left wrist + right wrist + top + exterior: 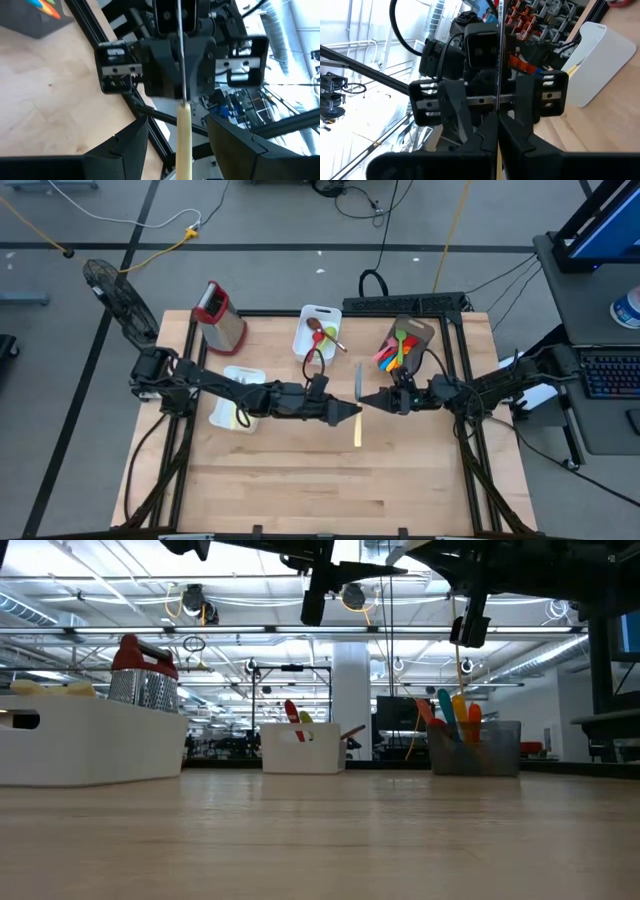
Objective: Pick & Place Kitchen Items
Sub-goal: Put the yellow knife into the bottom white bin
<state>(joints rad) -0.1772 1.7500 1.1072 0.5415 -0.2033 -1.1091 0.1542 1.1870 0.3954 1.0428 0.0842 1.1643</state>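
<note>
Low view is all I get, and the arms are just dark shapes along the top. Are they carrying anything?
Observer: Yes. The right gripper is shut on the blade of a cream-handled knife, above mid-table.
Operator: And the other arm?
Observer: The left gripper faces it, its fingers open on either side of the knife's handle, not gripping.
Operator: What's in that far white tub?
Observer: From above, the white tub also holds a wooden spoon.
</note>
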